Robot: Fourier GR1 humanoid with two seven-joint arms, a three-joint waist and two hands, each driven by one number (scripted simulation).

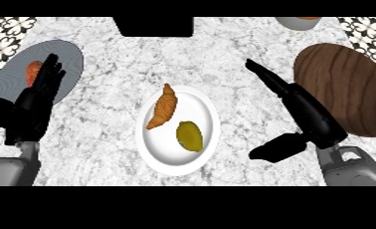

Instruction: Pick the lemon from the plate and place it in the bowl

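A yellow-green lemon (189, 136) lies on the white plate (167, 163) at the counter's middle, beside a brown croissant (163, 107). To the plate's right is my right hand (305, 111), open, with fingers straight and pointing up-left and the thumb spread toward the plate; it touches nothing. A dark wooden bowl (341, 86) sits at the right edge, partly behind that hand. At the left edge my left hand (37, 101) rests open, fingers up.
A grey plate (66, 58) with an orange item (33, 72) lies under my left hand at the far left. A black object (154, 26) stands at the counter's back edge. A grey dish (297, 22) shows at the back right.
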